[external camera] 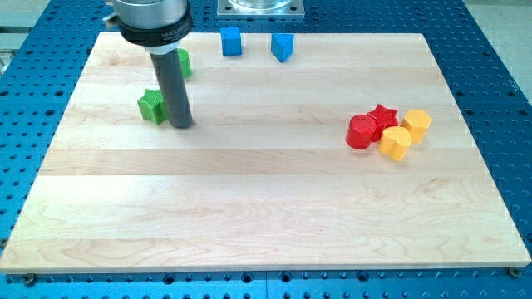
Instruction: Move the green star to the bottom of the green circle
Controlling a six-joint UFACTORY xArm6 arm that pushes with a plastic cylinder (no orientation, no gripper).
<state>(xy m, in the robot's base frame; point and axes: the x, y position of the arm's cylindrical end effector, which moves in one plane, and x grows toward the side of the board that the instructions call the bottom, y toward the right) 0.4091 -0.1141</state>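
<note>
The green star lies on the wooden board at the upper left. My tip rests on the board right beside the star, on its right and slightly lower. The green circle sits above the star, near the board's top edge, mostly hidden behind the rod, with only its right side showing. The star is below and a little left of the circle.
A blue cube and a second blue block stand at the top centre. At the right, a red cylinder, a red star and two yellow blocks sit clustered together.
</note>
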